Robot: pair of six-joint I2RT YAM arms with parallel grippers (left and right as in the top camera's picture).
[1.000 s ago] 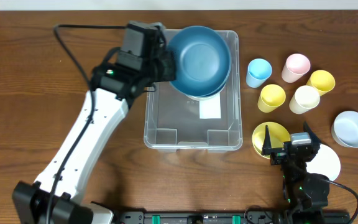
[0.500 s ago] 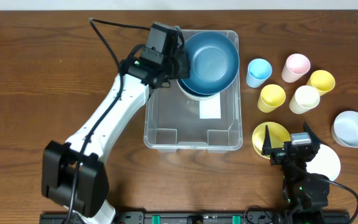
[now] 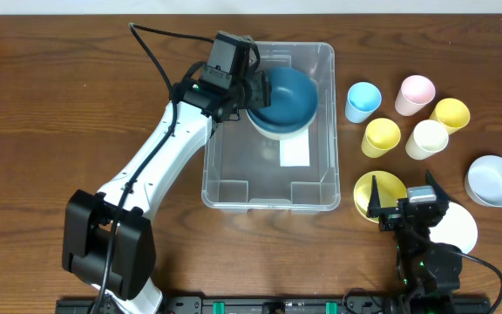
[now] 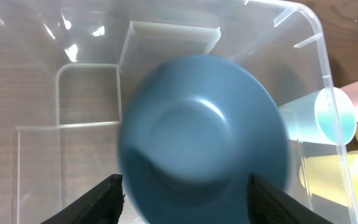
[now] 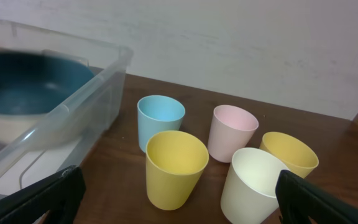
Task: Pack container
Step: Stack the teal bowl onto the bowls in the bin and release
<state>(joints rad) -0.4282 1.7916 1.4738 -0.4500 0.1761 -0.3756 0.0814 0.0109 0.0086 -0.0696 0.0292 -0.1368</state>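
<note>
While hovering with left jaws spread, lets blue bowl [image 3: 284, 96] just ahead nest in container [image 3: 234, 166]; right jaws agape, idle.

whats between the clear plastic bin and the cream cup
A yellow plastic cup stands between the large clear rectangular plastic bin and the cream plastic cup; the overhead view shows it best.

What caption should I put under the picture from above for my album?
Left gripper open by a blue bowl inside the clear container, five cups waiting beside it.
</note>
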